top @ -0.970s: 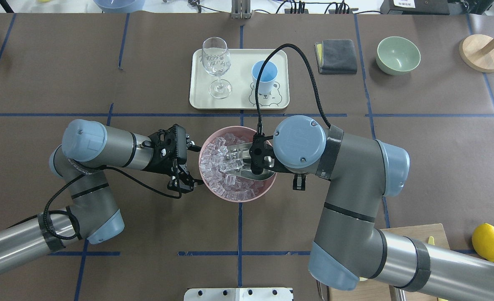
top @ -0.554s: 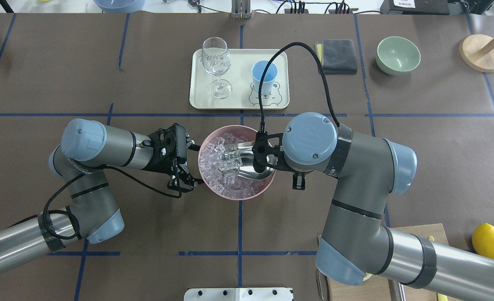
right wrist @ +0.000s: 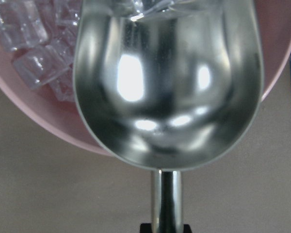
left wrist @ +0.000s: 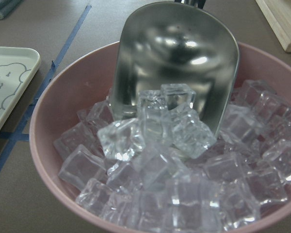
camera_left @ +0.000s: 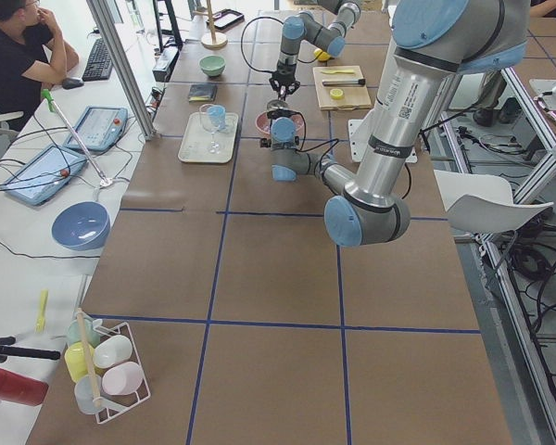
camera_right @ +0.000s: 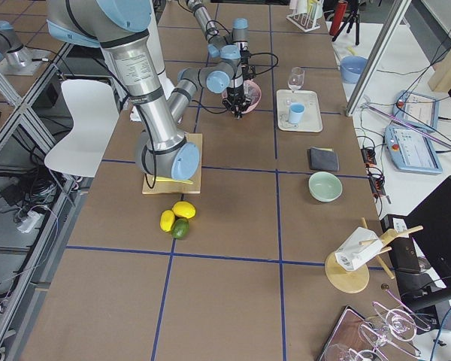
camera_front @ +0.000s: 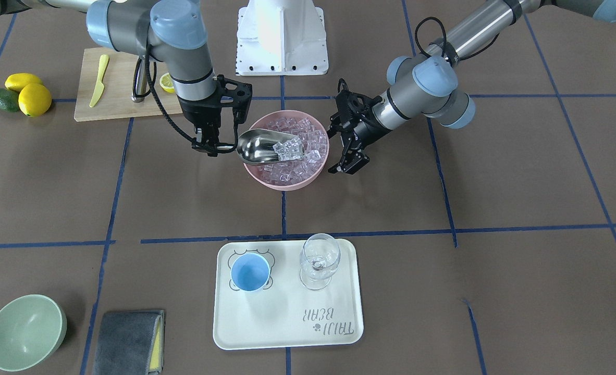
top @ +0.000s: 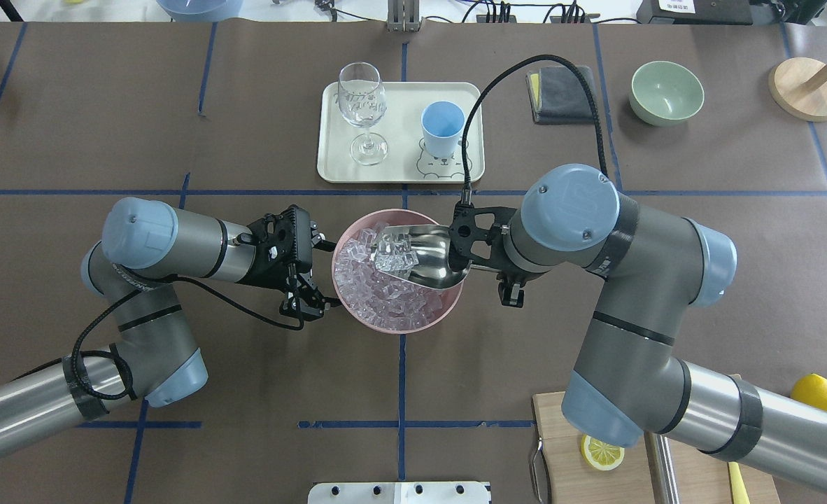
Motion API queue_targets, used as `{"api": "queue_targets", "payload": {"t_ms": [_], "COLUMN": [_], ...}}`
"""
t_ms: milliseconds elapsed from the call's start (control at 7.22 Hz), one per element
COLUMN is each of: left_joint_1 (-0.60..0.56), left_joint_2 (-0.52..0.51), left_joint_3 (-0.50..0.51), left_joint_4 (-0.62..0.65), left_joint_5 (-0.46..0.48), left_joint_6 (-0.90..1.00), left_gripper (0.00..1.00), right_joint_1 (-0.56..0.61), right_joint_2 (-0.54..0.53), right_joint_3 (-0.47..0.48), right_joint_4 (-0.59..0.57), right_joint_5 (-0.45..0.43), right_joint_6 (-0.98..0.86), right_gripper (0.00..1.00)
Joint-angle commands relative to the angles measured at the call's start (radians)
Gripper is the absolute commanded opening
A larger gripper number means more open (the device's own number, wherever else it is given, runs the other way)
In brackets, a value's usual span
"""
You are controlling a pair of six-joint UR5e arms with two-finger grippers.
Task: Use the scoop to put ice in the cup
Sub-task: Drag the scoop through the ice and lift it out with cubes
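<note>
Pink plastic bowl [top: 398, 330] sits between both sets of fingers. Shiny steel scoop [top: 431, 259]: handle clenched in right fingers [camera_front: 207, 146], trough over bowl. Left fingers [camera_front: 356, 164] released, empty. Light blue plastic cup [top: 443, 126], well beyond the fingers, looks empty. A few clear ice cubes [top: 394, 253] loaded; carry and pour remain.

The table [camera_left: 278, 278] is covered in brown matting crossed by blue tape lines [camera_left: 259, 324]. A white robot stand is set at its near side, a white bench [camera_left: 9, 278] along the far side.
</note>
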Motion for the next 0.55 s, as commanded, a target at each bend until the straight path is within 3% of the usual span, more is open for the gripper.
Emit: {"api": "queue_targets", "payload": {"t_ms": [0, 416], "left_joint_1": [-0.003, -0.046], "left_joint_2": [0.003, 0.052], "left_joint_3": [0.000, -0.053], "left_joint_4": [0.002, 0.090], "left_joint_5": [-0.001, -0.014], "left_joint_6": [0.000, 0.005], "left_gripper": [1.00, 1.00], "right_joint_1": [0.049, 0.125], "right_joint_2": [-0.036, -0.036], "right_joint_3": [0.001, 0.013], "right_joint_4": [0.094, 0.102], "right_joint_5": [0.077, 0.174], "right_joint_6": [0.001, 0.012], "right_gripper": [0.00, 0.00]}}
